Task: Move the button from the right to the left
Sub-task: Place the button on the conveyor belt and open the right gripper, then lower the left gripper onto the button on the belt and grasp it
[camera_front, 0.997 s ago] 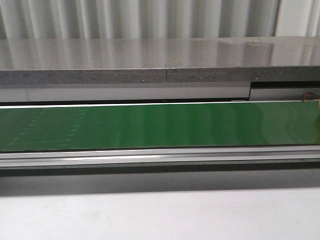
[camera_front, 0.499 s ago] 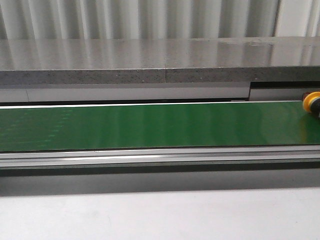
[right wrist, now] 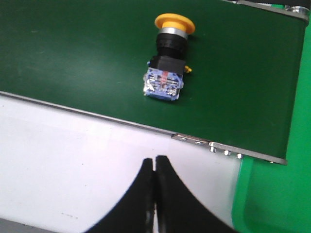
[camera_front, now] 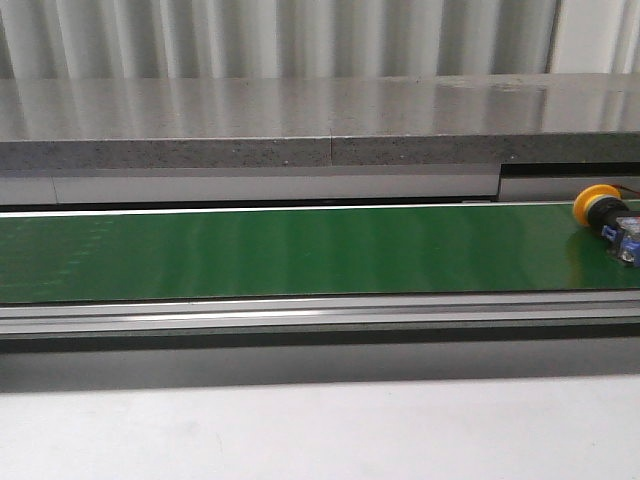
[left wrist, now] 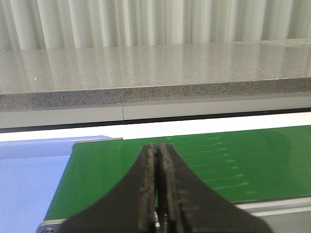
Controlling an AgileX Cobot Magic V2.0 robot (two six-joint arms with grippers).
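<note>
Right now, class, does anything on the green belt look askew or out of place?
The button lies tipped on its side at the right end of the green belt, yellow cap pointing away from the robot. Both claws are shut and clear of it.

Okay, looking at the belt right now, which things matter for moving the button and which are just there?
Part of the job:
- yellow-capped push-button with dark body and pale blue contact block, lying on its side
- green conveyor belt
- right gripper, shut, empty

Just there:
- grey speckled stone ledge
- left gripper, shut
</note>
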